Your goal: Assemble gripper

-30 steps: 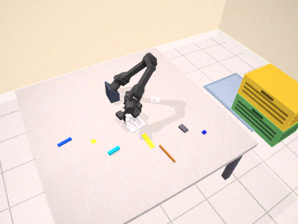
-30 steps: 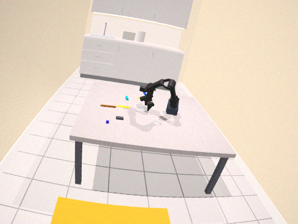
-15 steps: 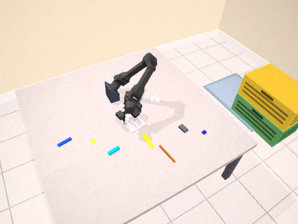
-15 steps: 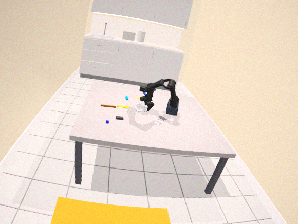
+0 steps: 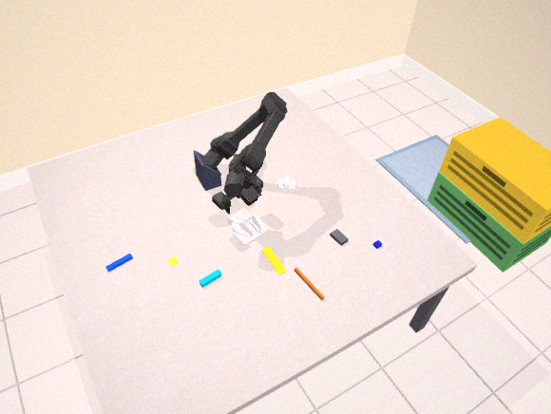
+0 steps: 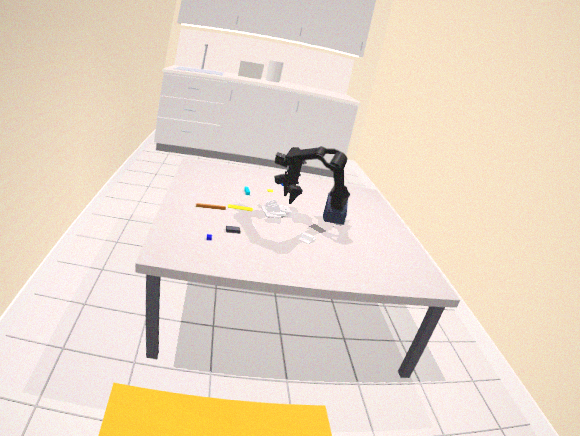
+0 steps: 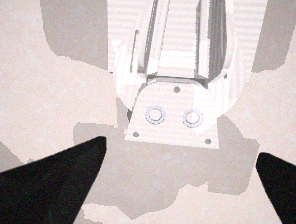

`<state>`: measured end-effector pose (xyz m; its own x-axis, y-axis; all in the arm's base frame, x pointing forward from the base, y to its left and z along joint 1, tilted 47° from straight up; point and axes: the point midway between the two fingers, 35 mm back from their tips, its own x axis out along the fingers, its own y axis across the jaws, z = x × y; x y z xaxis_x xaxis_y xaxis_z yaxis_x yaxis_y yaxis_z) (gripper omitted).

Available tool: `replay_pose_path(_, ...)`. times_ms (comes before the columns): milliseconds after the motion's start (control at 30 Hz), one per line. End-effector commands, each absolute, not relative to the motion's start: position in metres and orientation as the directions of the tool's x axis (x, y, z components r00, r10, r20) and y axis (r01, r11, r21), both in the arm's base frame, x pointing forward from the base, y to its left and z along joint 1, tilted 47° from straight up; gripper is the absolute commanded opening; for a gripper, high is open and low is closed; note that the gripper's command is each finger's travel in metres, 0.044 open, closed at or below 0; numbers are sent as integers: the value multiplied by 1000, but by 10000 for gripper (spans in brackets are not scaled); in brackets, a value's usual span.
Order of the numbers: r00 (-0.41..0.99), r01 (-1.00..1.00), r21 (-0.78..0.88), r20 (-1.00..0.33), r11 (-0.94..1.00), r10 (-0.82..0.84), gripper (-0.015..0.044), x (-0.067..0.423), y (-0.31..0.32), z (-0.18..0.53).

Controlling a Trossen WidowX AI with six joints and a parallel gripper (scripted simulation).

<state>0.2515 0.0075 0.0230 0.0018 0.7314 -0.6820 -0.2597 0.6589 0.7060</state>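
The white housing plate [image 7: 175, 132] lies over the near end of the white gripper base [image 7: 254, 35] [image 5: 264, 228] in the wrist view. It looks flat, and two round stub ends show inside its two ringed holes. Two white jaws run side by side from under the plate over the ribbed base; the left jaw [image 7: 157, 40] and right jaw [image 7: 202, 40] stand apart. Their gear teeth and the base pins are hidden under the plate. My gripper [image 5: 238, 206] [image 6: 286, 194] [image 7: 179, 151] is open and empty, above the assembly's plate end, with fingertips clear of the plate.
A small white piece [image 5: 287, 183] [image 6: 307, 238] lies apart on the table. Around the assembly lie a yellow bar [image 5: 274, 260], an orange rod [image 5: 309, 283], a cyan cylinder [image 5: 210, 278], a blue cylinder [image 5: 119, 262], a dark block [image 5: 339, 236] and a blue cube [image 5: 377, 244].
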Motion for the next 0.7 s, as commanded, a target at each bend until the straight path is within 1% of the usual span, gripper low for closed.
replay_pose_path(0,-7,-266,707,-682,656,732,440,249,0,32)
replay_pose_path(100,5,-260,704,-684,661,730,440,249,1,28)
replay_pose_path(400,-9,-264,706,-683,657,730,440,203,-40,62)
replay_pose_path(667,-9,-264,706,-683,657,730,440,202,-40,63)
